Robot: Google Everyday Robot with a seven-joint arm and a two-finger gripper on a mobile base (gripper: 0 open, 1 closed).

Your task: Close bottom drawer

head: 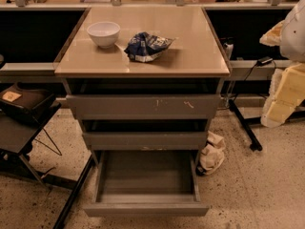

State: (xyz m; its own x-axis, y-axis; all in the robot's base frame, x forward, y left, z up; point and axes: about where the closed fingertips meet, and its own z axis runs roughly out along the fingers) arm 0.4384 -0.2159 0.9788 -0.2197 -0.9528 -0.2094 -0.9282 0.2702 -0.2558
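Note:
The bottom drawer point(147, 185) is the lowest of three grey drawers in the cabinet, and it stands pulled far out toward me. It is a shallow tray, nothing shows inside it, and its plain front point(147, 209) is near the lower edge of the view. The middle drawer front point(144, 140) and the wider scratched top drawer front point(143, 107) sit slightly out. My pale arm hangs at the right edge. Its lower end, the gripper point(270, 119), is well to the right of the cabinet, above the floor and apart from the drawer.
A white bowl point(103, 33) and a crumpled blue bag point(147, 46) lie on the cabinet top point(200, 56). A pale crumpled bundle point(212, 155) lies on the floor by the drawer's right side. A black chair with a bag point(24, 104) stands at left. A black table leg point(244, 125) slants at right.

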